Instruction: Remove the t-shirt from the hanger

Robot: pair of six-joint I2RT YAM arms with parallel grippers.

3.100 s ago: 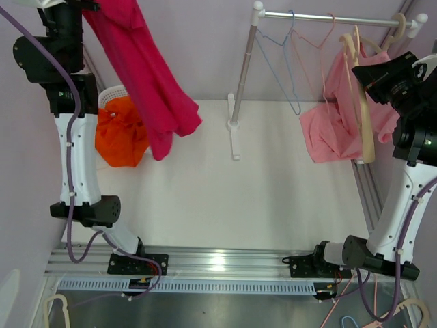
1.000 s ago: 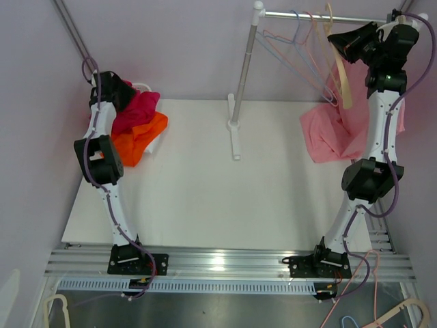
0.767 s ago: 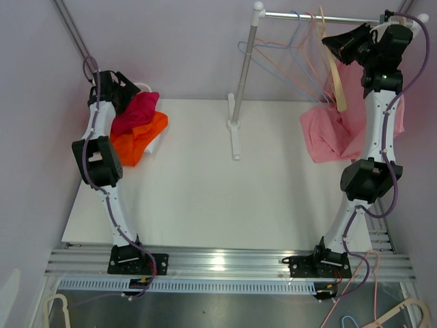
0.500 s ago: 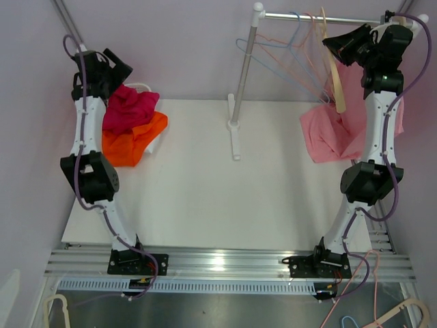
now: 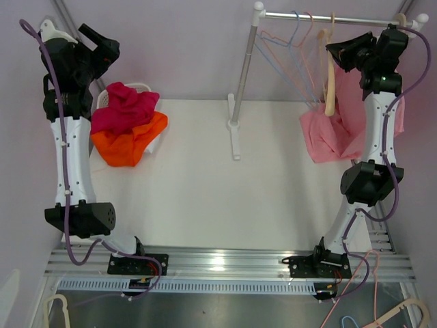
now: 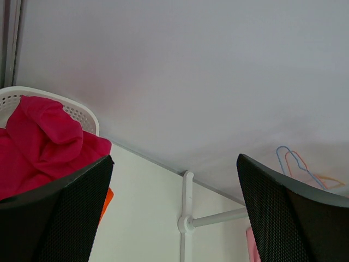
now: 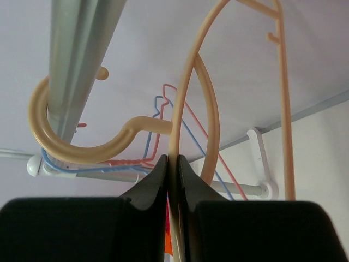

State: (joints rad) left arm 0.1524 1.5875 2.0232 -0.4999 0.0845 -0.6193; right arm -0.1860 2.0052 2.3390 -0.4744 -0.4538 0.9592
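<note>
At the far-left corner of the desk, the magenta t-shirt lies crumpled in a white basket, off any hanger. It rests on an orange garment that spills over the basket's near side. Above it the left claw hangs in the air, its 2 fingers spread wide with nothing between them. At the far right, the right claw is up at the rail, jaws pinched together on the cream hanger just below its hook, which loops over the rail. Thin wire hangers hang beside it. A pink garment hangs behind the right arm; from which hanger, I cannot tell.
</note>
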